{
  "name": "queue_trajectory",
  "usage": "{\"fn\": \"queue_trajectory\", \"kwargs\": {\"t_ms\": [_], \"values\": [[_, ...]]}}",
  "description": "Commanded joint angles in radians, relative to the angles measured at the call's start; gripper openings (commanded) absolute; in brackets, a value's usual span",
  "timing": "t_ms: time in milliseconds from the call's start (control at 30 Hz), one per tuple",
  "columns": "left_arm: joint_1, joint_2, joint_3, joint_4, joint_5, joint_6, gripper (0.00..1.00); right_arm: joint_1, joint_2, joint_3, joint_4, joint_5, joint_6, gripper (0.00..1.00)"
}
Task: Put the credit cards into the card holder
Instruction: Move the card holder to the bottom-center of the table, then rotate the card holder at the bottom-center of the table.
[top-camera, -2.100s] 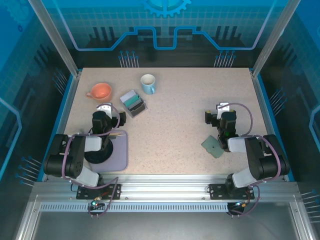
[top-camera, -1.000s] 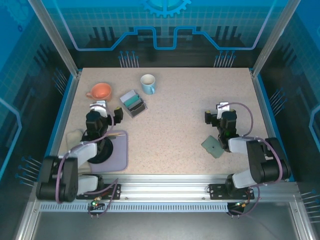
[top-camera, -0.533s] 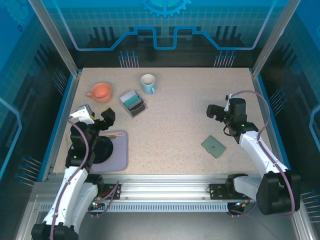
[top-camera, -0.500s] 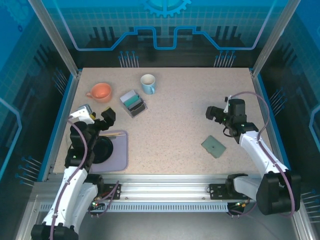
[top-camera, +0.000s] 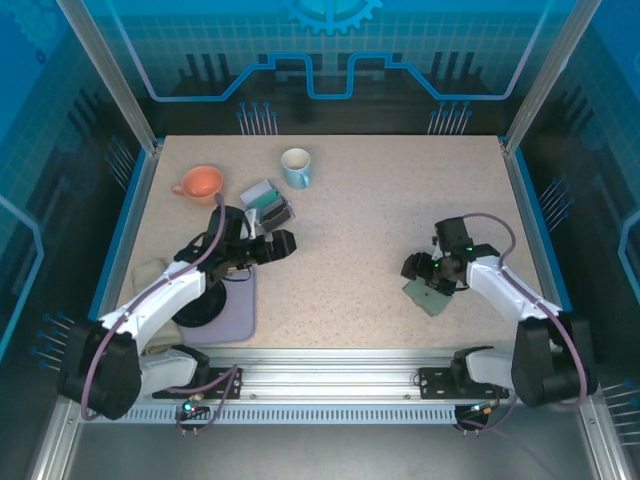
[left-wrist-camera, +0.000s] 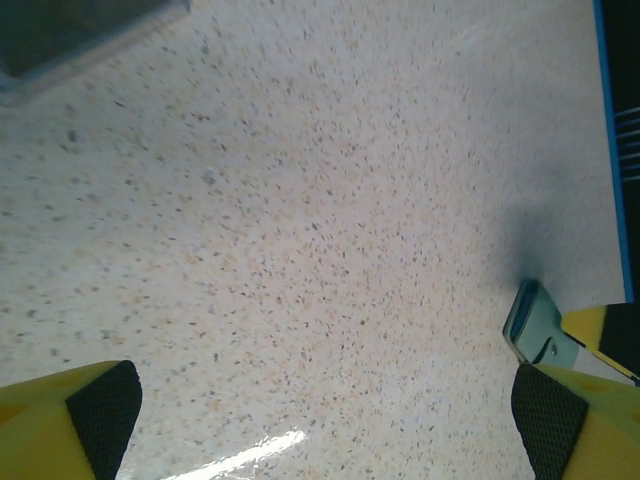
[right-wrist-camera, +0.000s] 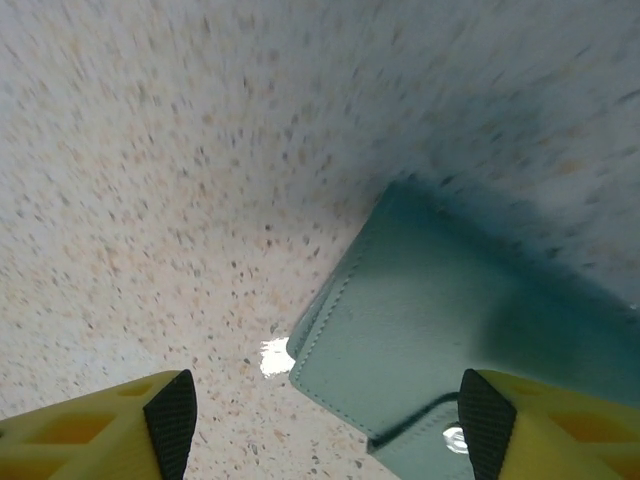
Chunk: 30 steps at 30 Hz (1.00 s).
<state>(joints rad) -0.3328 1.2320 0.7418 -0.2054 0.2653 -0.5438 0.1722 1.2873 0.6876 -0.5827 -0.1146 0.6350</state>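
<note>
right arm reaches low; right fingers (right-wrist-camera: 170, 412) spread over card holder (right-wrist-camera: 430, 320).

Card holder (right-wrist-camera: 440, 330) on speckled table (right-wrist-camera: 150, 180) between spread yellow fingers (right-wrist-camera: 172, 418)

Readable text: none in any view.
Back panel (top-camera: 330, 40): a pale blue gear emblem and circuit-style lines, a graphic only, with no letters or numbers.
Card holder (right-wrist-camera: 450, 320): seen close from the right wrist, a plain sage-green face with a stitched edge; no brand or lettering can be made out.
Credit cards (top-camera: 268, 206): seen from above, too small for any print to be read.
Blue mug (top-camera: 296, 167): plain as far as can be told.
Orange mug (top-camera: 203, 182): plain as far as can be told.
Worktop (top-camera: 360, 220): speckled beige, with no legible marks.
</note>
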Motion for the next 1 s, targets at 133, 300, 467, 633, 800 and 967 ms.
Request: {"fn": "queue_trajectory", "kwargs": {"t_ms": [133, 300, 467, 633, 800, 967], "values": [[-0.049, 0.060, 0.099, -0.078, -0.106, 0.013, 0.99, 0.165, 0.275, 0.151, 0.028, -0.108, -0.161, 0.71], [-0.048, 0.027, 0.094, -0.132, -0.193, 0.004, 0.99, 0.331, 0.380, 0.254, 0.027, -0.220, -0.360, 0.63], [-0.049, -0.009, 0.060, -0.113, -0.173, 0.021, 0.99, 0.403, 0.278, 0.273, -0.004, -0.271, -0.492, 0.63], [-0.054, 0.082, 0.098, -0.063, 0.000, 0.040, 0.94, 0.321, 0.125, 0.182, 0.008, -0.152, -0.307, 0.56], [-0.111, 0.261, 0.232, -0.062, 0.096, 0.073, 0.85, 0.271, 0.050, 0.033, 0.073, -0.210, -0.160, 0.45], [-0.200, 0.483, 0.425, -0.124, 0.164, 0.111, 0.76, 0.283, 0.047, -0.037, 0.086, -0.195, -0.084, 0.34]]}}
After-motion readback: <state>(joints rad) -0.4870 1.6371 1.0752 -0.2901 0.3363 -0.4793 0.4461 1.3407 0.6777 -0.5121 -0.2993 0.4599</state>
